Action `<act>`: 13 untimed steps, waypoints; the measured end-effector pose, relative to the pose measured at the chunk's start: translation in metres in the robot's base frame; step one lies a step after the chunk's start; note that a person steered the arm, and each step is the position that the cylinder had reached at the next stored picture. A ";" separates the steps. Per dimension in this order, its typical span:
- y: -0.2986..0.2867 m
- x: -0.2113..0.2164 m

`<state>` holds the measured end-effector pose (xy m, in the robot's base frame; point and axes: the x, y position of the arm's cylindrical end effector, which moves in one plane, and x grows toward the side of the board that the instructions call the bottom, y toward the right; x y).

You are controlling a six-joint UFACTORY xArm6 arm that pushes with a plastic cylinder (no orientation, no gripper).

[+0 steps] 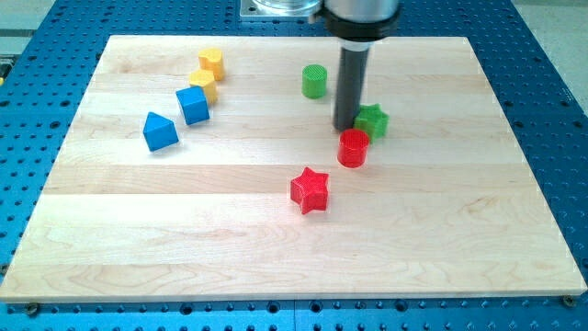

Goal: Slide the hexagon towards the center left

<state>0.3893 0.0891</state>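
The yellow hexagon (pixel 212 62) sits near the board's upper left. A second yellow block (pixel 203 84), a heart, lies just above it. My tip (pixel 345 127) is far to the right of the hexagon, right of the board's middle. It stands just to the left of the green star (pixel 372 120), touching or nearly touching it, and just above the red cylinder (pixel 353 148). The dark rod comes down from the view's top.
A blue cube (pixel 193 105) and a blue triangular block (pixel 160 131) lie below and left of the yellow blocks. A green cylinder (pixel 314 81) stands up and left of my tip. A red star (pixel 310 190) lies below the middle. The wooden board (pixel 110 239) rests on a blue perforated table.
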 end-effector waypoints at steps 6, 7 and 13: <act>-0.007 -0.081; -0.022 -0.113; 0.117 -0.140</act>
<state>0.2490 0.2063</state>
